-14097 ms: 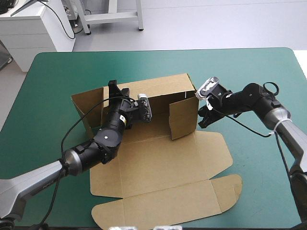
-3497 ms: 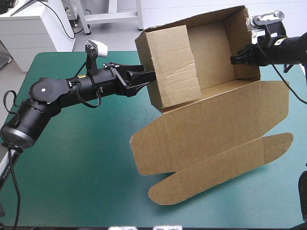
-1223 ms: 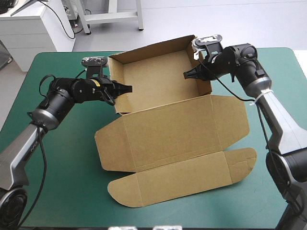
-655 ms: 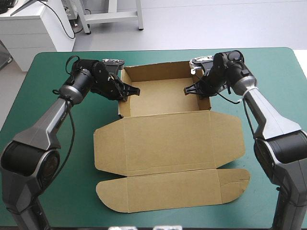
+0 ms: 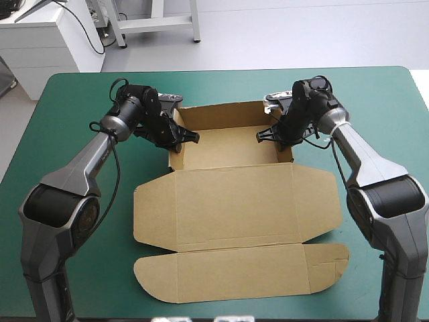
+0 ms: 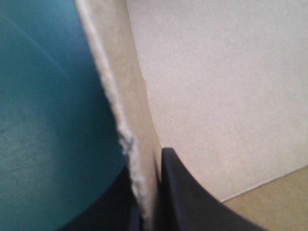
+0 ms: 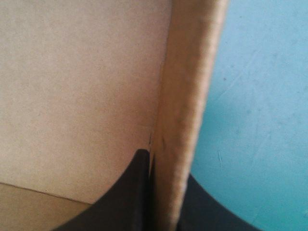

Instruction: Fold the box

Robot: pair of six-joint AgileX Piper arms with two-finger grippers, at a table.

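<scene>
High view: the box (image 5: 231,144), an open tray by the far edge of the table (image 5: 67,107), has the left gripper (image 5: 182,138) and right gripper (image 5: 266,136) each clamped on a side wall; best to release both together, lifting straight off, so the walls hold.

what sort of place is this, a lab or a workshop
Most likely a robotics lab: the left gripper and right gripper each pinch a wall of a brown box on a teal-green table, with a white cabinet beyond its far edge.
</scene>
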